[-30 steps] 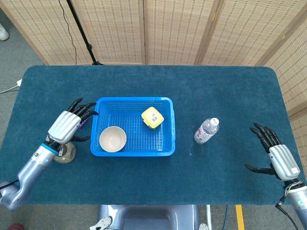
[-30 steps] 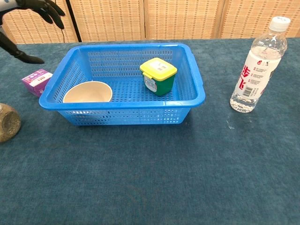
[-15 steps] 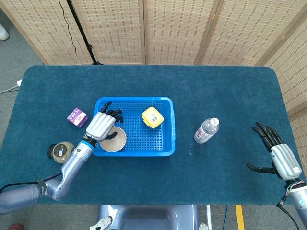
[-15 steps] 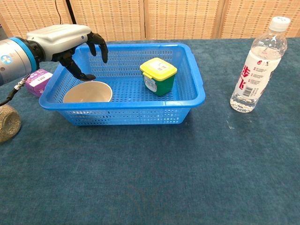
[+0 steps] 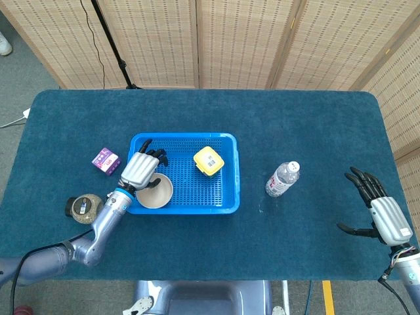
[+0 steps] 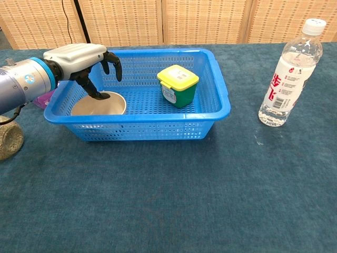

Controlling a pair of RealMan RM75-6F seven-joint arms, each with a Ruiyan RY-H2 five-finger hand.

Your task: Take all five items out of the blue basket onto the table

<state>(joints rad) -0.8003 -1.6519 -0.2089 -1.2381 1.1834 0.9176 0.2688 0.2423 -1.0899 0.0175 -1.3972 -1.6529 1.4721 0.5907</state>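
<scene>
I am looking at the blue basket (image 5: 226, 172) sitting left of centre on the table (image 5: 315, 125). The beige bowl (image 6: 108, 106) is lying in its front-left corner, and the yellow-lidded green container (image 6: 178, 85) is standing toward the back. My left hand (image 6: 84, 57) is hanging over the bowl with fingers spread and curved, one fingertip reaching the bowl's rim, gripping nothing. The water bottle (image 6: 289, 73) is standing on the table to the basket's right. The purple box (image 5: 105, 159) and the round jar (image 5: 83, 207) are lying on the table left of the basket. My right hand (image 5: 380, 211) is hovering above the table's far right edge, fingers splayed, holding nothing.
</scene>
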